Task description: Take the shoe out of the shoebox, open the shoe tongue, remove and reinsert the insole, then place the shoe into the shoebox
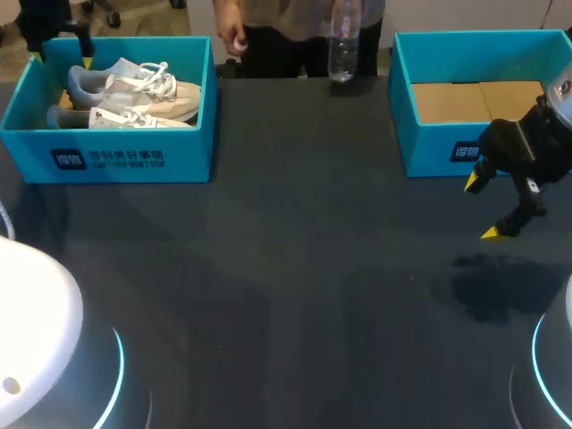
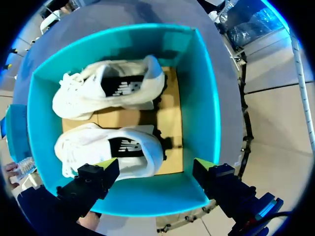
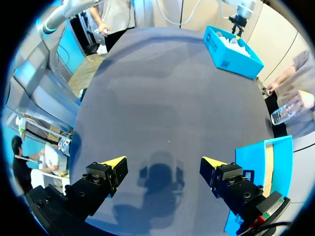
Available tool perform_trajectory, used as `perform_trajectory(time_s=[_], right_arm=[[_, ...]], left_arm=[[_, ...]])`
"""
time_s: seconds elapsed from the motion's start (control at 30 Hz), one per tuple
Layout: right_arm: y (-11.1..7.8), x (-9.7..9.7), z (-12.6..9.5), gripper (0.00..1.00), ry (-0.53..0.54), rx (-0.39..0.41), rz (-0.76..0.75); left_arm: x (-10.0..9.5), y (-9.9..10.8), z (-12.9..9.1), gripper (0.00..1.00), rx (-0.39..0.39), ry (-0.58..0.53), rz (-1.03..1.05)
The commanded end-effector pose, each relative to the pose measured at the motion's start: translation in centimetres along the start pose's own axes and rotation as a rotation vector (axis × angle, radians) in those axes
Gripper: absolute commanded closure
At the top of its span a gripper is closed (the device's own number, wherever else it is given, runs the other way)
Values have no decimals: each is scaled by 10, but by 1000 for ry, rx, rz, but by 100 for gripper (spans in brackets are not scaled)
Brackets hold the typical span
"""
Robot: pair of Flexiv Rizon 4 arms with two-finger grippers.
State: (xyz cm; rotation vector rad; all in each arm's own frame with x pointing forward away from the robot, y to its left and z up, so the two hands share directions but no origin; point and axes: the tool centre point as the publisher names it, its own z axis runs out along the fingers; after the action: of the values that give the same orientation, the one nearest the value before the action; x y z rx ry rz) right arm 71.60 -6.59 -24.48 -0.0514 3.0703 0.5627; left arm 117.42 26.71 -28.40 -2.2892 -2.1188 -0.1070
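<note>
Two pale sneakers with white laces lie side by side in the left teal shoebox (image 1: 134, 159), one at the back (image 1: 134, 82) and one nearer the front (image 1: 134, 116). In the left wrist view my left gripper (image 2: 155, 167) hangs open above that shoebox (image 2: 197, 98), over the heel end of the nearer sneaker (image 2: 113, 150), with the other sneaker (image 2: 108, 88) beyond it. Nothing is held. My right gripper (image 1: 485, 207) stands open above bare table in front of the right teal shoebox (image 1: 438, 147), which holds only its cardboard floor. Its fingers (image 3: 165, 167) are empty.
At the table's far edge a person's hand holds a clear plastic bottle (image 1: 342, 49) between the two boxes. The dark tabletop (image 1: 295, 268) stretches between and in front of the boxes. My arms' white bases sit at the near corners.
</note>
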Motion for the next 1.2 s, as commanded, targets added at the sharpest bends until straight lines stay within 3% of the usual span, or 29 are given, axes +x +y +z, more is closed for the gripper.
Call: perform_trajectory(time_s=[0.03,0.5,1.2], right_arm=[[0,0,1,0,-1,2,1],[0,0,1,0,-1,2,1],[0,0,1,0,-1,2,1]], left_arm=[[1,-21,-19,0,-4,-16,-5],[-4,-63,-51,0,21,-12,-43],[0,-63,-49,0,41,-17,-28]])
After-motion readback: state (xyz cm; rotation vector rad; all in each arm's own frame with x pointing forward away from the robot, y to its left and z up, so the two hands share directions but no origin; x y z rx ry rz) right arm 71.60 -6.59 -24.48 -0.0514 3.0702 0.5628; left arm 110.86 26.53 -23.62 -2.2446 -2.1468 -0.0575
